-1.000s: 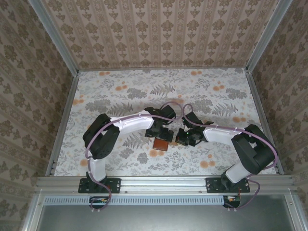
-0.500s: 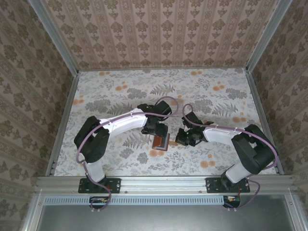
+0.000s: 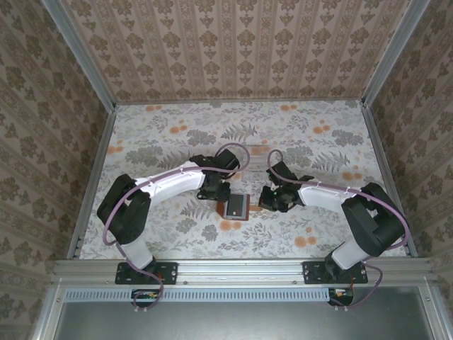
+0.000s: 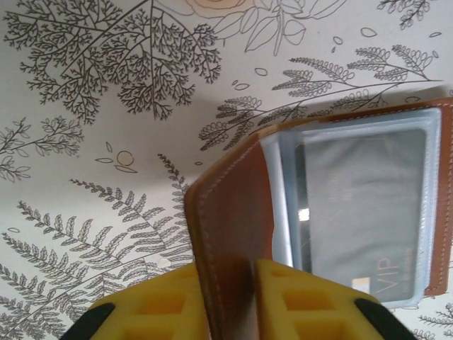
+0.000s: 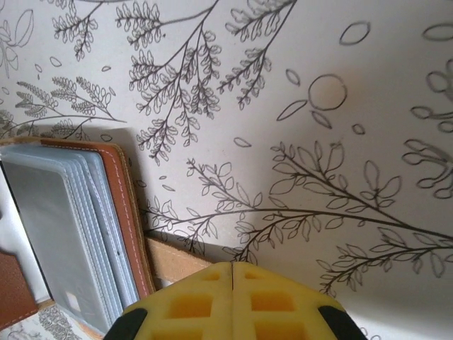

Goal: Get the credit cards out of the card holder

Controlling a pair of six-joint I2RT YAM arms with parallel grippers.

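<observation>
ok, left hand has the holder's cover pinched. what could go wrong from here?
1. The left hand pinches the card holder by its brown cover alone. Pulling a card may drag or lift the whole holder, or the cover may slip out.
2. The grey card sits inside a clear sleeve with no bare edge that I can see, so a grab may catch the sleeve instead.
3. The right hand is shut beside the holder and could nudge it on approach.

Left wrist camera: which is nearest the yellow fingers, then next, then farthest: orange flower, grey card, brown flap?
1. brown flap, pinched between the left gripper's fingers.
2. grey card, right, inside its clear sleeve.
3. orange flower, top edge.
</observation>
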